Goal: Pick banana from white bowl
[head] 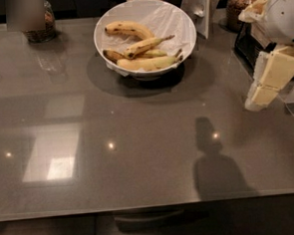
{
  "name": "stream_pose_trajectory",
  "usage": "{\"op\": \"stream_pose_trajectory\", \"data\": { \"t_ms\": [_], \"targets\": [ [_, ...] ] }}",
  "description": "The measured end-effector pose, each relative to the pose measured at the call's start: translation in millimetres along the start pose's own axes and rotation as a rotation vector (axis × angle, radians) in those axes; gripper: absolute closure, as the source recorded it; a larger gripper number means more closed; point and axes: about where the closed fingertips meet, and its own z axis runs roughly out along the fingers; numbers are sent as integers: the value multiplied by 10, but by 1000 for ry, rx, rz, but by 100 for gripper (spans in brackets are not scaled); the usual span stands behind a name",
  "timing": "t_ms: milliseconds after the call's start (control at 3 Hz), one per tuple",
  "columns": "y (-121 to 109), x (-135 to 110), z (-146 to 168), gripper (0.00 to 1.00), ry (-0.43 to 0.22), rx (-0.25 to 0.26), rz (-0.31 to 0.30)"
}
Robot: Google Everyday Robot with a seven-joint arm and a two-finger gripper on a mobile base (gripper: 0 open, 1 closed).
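gripper (258, 97) far right, open tabletop (138, 145) toward white bowl (190, 41)

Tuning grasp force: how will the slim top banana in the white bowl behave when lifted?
The slim banana looks stiff and light, likely lifting whole. It rests across other bananas, which may shift. Rounded skin could roll. The gripper hangs at the right edge, apart from the white bowl.

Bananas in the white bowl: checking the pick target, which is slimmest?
The middle banana, nearly straight with a long thin stem; the speckled banana behind is curved, the pale banana in front thicker. The gripper hangs far right.
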Motion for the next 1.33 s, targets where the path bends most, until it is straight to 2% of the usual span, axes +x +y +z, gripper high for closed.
{"op": "stream_pose_trajectory", "data": {
  "t_ms": [333, 667, 1000, 1333],
  "targets": [
    [-356, -373, 71, 0, -119, 71, -119],
    [-743, -731, 182, 0, -213, 106, -244],
    [-1228, -1136, 303, 0, -306, 132, -331],
    [-1226, -1138, 308, 0, -305, 131, -331]
  ]
}}
